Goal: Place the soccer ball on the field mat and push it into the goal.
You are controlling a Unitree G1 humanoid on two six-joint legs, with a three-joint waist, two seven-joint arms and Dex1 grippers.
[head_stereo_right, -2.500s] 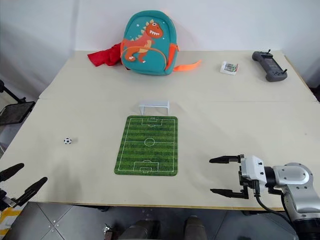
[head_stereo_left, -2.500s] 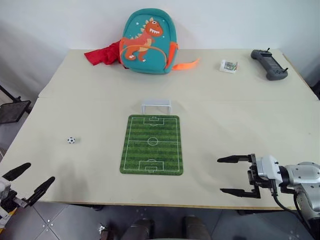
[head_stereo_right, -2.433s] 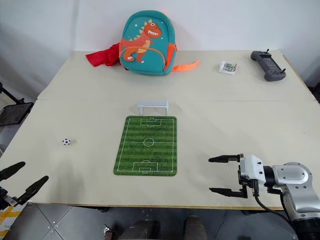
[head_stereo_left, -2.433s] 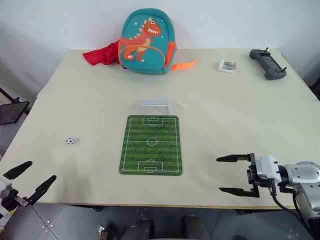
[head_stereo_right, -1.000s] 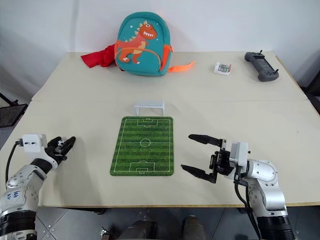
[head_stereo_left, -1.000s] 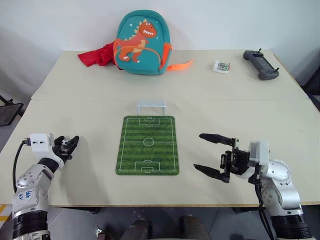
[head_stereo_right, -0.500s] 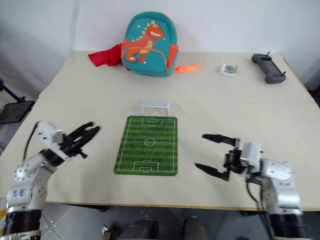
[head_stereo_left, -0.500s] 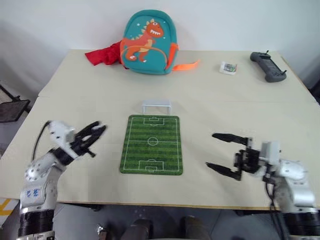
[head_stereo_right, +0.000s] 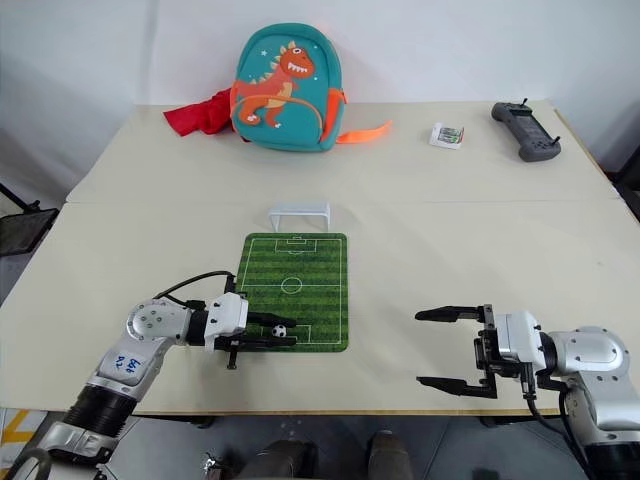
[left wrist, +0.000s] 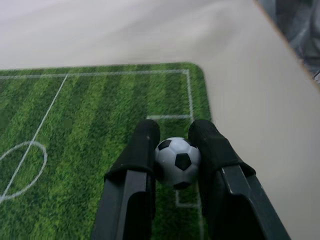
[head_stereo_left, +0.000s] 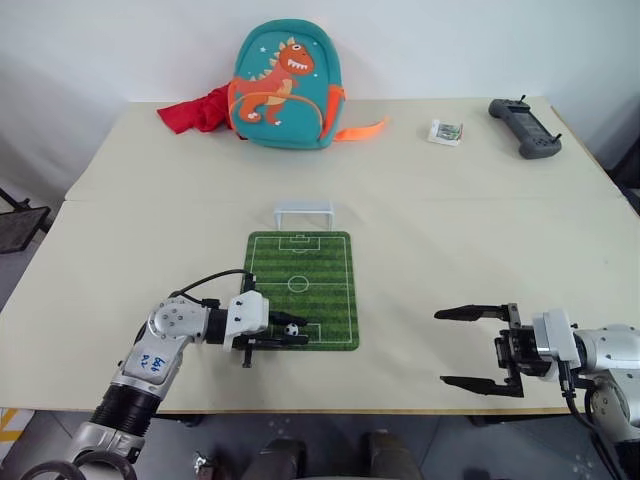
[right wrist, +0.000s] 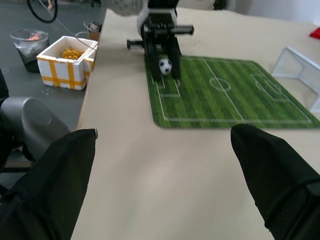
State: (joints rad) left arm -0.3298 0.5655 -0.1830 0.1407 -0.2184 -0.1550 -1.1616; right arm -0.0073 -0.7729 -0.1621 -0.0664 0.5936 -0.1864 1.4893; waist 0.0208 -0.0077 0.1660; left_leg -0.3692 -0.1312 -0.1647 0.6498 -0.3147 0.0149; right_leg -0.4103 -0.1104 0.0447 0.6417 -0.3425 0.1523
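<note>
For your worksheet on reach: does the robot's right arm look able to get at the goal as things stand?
Probably yes: the right tool hangs open near the table's front edge, and bare tabletop lies between it and the goal; nothing stands in the way.

Far on beige table (head_stereo_left: pixel 150 200): teal dinosaur backpack (head_stereo_left: pixel 284 86), touching red cloth (head_stereo_left: pixel 196 108) beside it. Toward other far corner, small white packet (head_stereo_left: pixel 445 132) and grey controller (head_stereo_left: pixel 524 127), apart from each other.
</note>
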